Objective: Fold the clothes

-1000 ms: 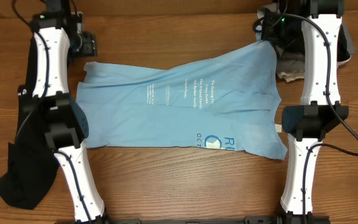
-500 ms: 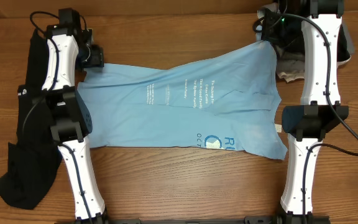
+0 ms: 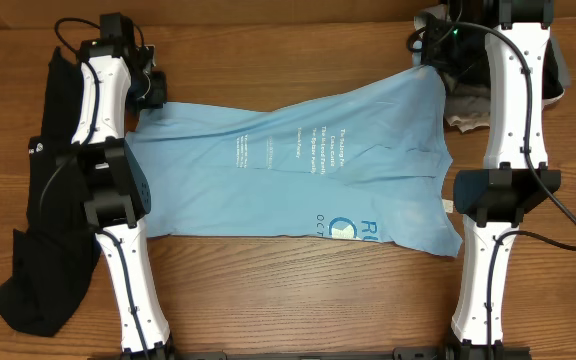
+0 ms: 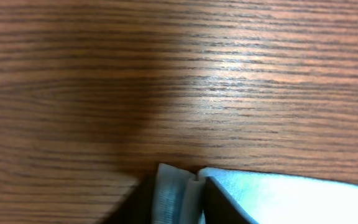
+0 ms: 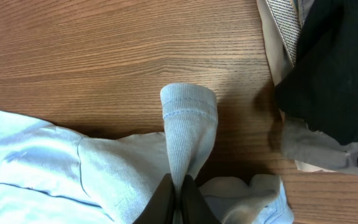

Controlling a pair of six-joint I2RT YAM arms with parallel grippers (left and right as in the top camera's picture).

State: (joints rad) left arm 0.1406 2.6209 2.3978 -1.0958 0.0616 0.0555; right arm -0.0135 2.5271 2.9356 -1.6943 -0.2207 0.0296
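**A:** Wood-grain table [image 3: 298, 300] all round, bare brown boards. Where's the T-shirt [image 3: 298, 170]?

**B:** Mid-table, light blue, lying mostly flat and spread left to right. White text & a blue-white logo face up. Right end is wider, w/ one corner running up to the far right.

**A:** And the left claw [image 3: 150, 90]?

**B:** At the shirt's far-left corner. Wrist cam shows it closing on a small fold of pale blue hem. The cloth is between the dark fingers [image 4: 225, 204], w/ bare wood beyond.

**A:** Right claw [image 3: 430, 45]?

**B:** Far-right corner of the shirt. It's pinched tight on a ribbed hem, and that strip stands up in a loop above the fingertips. Rest of the shirt is bunched below & to the left.

**A:** Anything else?

**B:** Long black garment [image 3: 43, 230] along the left edge, partly under the left arm, trailing toward the near-left corner. It's beside the shirt, can't tell if they touch. Far right there's a heap of fabric [image 3: 465, 108], dark & beige, just beside the right claw.
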